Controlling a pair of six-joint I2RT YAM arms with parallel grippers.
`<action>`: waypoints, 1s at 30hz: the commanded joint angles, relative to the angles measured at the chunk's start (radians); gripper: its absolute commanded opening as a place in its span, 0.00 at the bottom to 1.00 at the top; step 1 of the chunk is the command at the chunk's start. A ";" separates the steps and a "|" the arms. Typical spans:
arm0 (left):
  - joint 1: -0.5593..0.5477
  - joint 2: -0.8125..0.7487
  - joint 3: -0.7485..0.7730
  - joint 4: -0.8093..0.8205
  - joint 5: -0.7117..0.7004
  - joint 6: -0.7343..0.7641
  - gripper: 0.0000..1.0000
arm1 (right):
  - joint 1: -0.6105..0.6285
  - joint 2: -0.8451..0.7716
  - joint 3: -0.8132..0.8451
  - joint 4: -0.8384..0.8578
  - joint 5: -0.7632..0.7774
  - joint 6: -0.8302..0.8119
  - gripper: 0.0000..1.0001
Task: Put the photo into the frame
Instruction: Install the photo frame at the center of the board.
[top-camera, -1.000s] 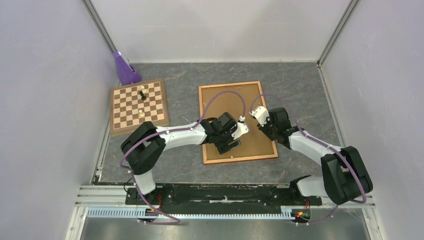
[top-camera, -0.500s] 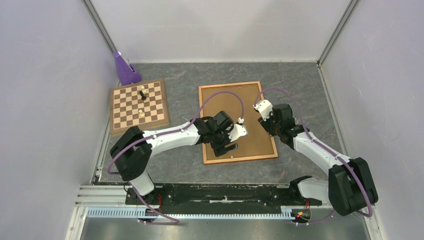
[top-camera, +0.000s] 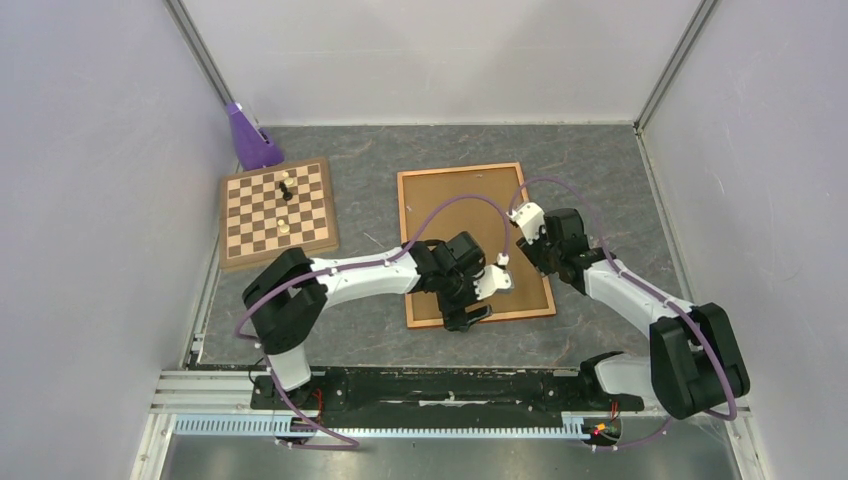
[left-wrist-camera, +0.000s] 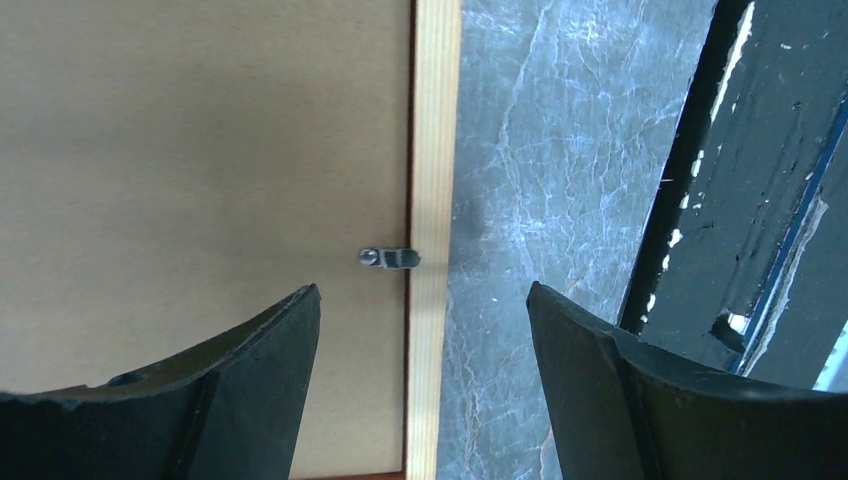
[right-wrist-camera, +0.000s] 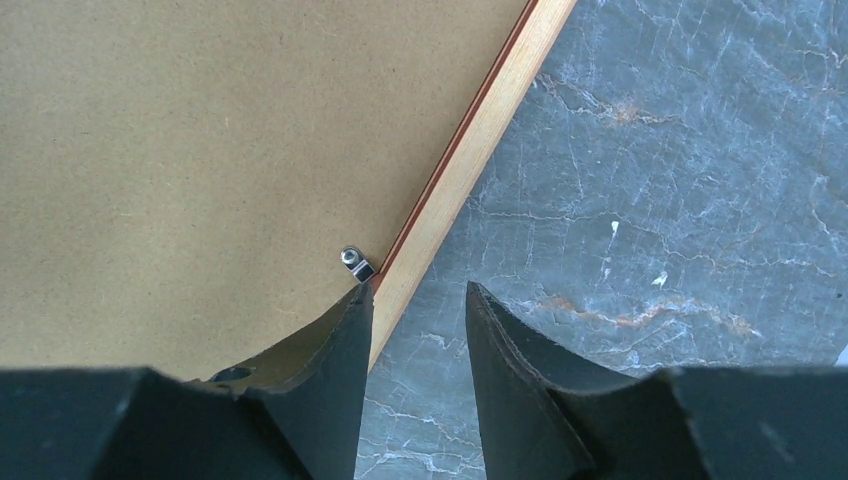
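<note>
The frame (top-camera: 457, 170) lies back up on the table, its opening filled by a plain brown backing panel (top-camera: 450, 205). The photo is hidden. My left gripper (top-camera: 468, 312) is open and empty over the frame's near rail. In the left wrist view the open gripper (left-wrist-camera: 422, 292) straddles the pale rail (left-wrist-camera: 435, 150), just short of a small metal clip (left-wrist-camera: 390, 258). My right gripper (top-camera: 546, 256) hovers at the frame's right rail. In the right wrist view this gripper (right-wrist-camera: 418, 290) is slightly open and empty, its left finger beside another clip (right-wrist-camera: 355, 263).
A chessboard (top-camera: 278, 210) with a few pieces lies at the left, and a purple object (top-camera: 250, 140) stands in the far left corner. Grey walls close in three sides. The black base rail (left-wrist-camera: 760, 200) runs along the table's near edge.
My left gripper has moved right and toward the frame's near edge. My right gripper has shifted slightly along the right rail. The frame has not moved.
</note>
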 joint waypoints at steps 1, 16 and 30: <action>-0.020 0.031 0.030 0.046 0.035 0.027 0.82 | -0.030 0.007 0.011 0.051 -0.039 0.007 0.42; -0.011 -0.056 0.027 0.050 -0.211 0.023 0.78 | -0.071 0.073 0.123 0.072 -0.158 0.051 0.42; 0.002 0.076 0.092 0.098 -0.252 -0.076 0.78 | -0.070 0.059 0.032 0.112 -0.196 0.013 0.42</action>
